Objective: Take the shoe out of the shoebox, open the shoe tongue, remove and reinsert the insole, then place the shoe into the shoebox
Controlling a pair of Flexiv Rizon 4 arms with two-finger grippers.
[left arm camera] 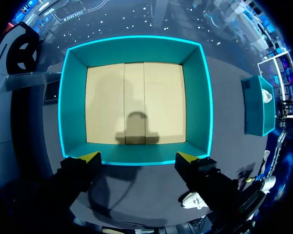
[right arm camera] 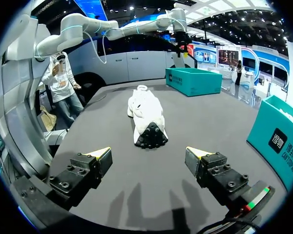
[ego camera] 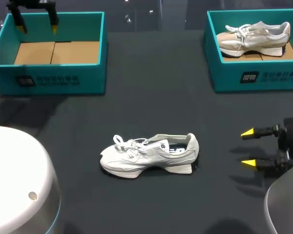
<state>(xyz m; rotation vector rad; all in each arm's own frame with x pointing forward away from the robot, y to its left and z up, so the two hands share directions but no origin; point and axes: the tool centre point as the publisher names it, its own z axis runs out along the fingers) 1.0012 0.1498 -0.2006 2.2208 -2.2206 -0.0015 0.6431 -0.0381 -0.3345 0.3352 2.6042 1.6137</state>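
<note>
Currently the shoe lies at the centre of the desk, toe toward 9 o'clock and heel toward 3 o'clock, well apart from the empty shoebox at 10 o'clock. The right tool stands spread at the shoe's 3 o'clock, not touching it. The left tool hangs spread over that shoebox. The shoe is judged light, with a soft upper and a stiffer sole. The heel collar is the recommended hold.
</note>
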